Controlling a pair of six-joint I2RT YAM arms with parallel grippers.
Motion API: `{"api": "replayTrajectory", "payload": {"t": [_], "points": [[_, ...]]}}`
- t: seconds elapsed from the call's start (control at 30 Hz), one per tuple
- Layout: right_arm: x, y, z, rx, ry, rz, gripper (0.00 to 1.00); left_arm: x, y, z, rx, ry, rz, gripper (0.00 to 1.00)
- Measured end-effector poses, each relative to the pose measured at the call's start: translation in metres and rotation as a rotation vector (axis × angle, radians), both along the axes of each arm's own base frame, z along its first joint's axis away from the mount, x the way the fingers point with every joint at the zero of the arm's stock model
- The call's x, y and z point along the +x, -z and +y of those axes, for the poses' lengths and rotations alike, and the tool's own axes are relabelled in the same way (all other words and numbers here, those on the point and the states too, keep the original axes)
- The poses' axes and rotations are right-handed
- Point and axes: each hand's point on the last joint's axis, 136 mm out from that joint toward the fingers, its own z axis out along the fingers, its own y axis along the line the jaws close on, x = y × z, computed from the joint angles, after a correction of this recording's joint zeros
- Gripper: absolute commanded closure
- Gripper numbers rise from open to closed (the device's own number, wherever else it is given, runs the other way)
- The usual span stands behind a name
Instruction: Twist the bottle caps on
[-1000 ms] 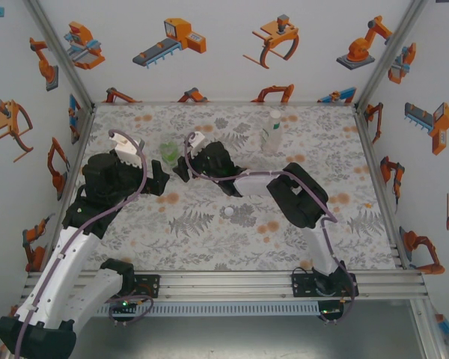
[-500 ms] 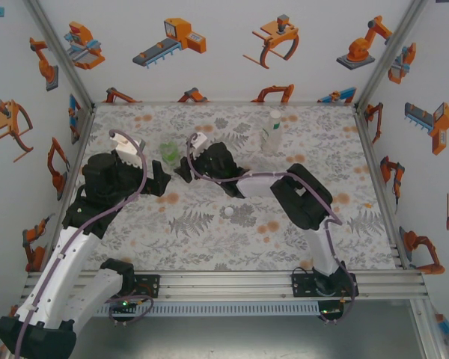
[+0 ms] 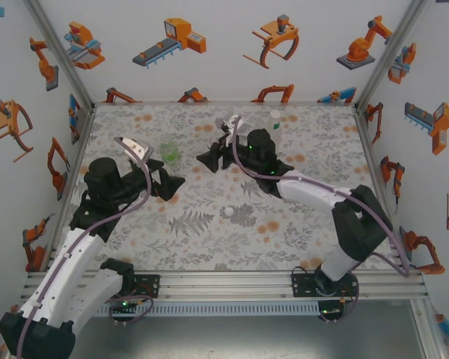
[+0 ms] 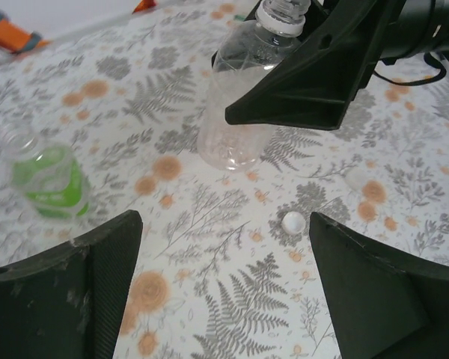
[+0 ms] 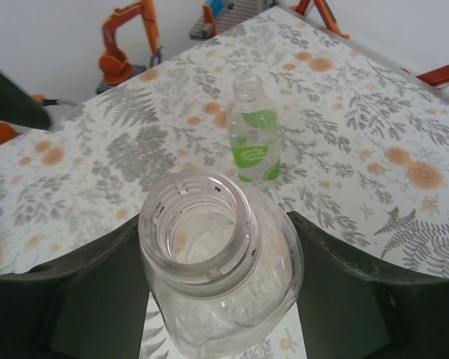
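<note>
My right gripper (image 5: 221, 254) is shut on a clear uncapped bottle (image 5: 217, 277), its fingers pressed against both sides of the body. In the left wrist view that bottle (image 4: 236, 112) is held upright above the table, with the right gripper's black fingers (image 4: 322, 75) around it. My left gripper (image 4: 224, 299) hangs open and empty just left of it, high over the table (image 3: 299, 224). A white bottle cap (image 4: 292, 221) lies loose near its right finger. This cap (image 3: 228, 212) is at the table's centre. A green-tinted bottle (image 3: 169, 152) stands uncapped behind the left gripper (image 3: 176, 183).
A third clear bottle with a pale label (image 3: 272, 131) stands at the back, right of the right wrist. The green-tinted bottle (image 5: 254, 138) is left of the held one. Printed walls close the table's left, back and right sides.
The right arm has stretched out, and its gripper has moved right and away from the green-tinted bottle. The left gripper has shifted slightly right and its jaws have narrowed a little.
</note>
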Motion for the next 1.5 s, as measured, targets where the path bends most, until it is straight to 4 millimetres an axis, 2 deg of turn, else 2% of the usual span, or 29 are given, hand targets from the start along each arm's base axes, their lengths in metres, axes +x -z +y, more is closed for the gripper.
{"api": "replayTrajectory", "payload": {"t": [0.2,0.3,0.53,0.83,1.1,1.5], "points": [[-0.041,-0.033,-0.015,0.015,-0.105,0.002,0.51,-0.031,-0.008,-0.039,-0.026,0.207,-0.115,0.11],[-0.060,-0.049,-0.022,0.031,-0.151,-0.013,0.51,-0.043,-0.014,-0.052,-0.040,0.276,-0.171,0.10],[-0.091,-0.078,-0.037,0.077,-0.208,-0.053,0.51,-0.046,-0.021,-0.065,-0.066,0.327,-0.226,0.10],[-0.096,-0.074,-0.038,0.088,-0.220,-0.018,0.51,-0.049,-0.019,-0.075,-0.069,0.375,-0.230,0.10],[-0.097,-0.083,-0.038,0.126,-0.227,-0.020,0.52,-0.052,-0.029,-0.076,-0.072,0.385,-0.265,0.10],[-0.101,-0.092,-0.040,0.157,-0.236,-0.016,0.53,-0.057,-0.032,-0.080,-0.074,0.409,-0.274,0.10]]}}
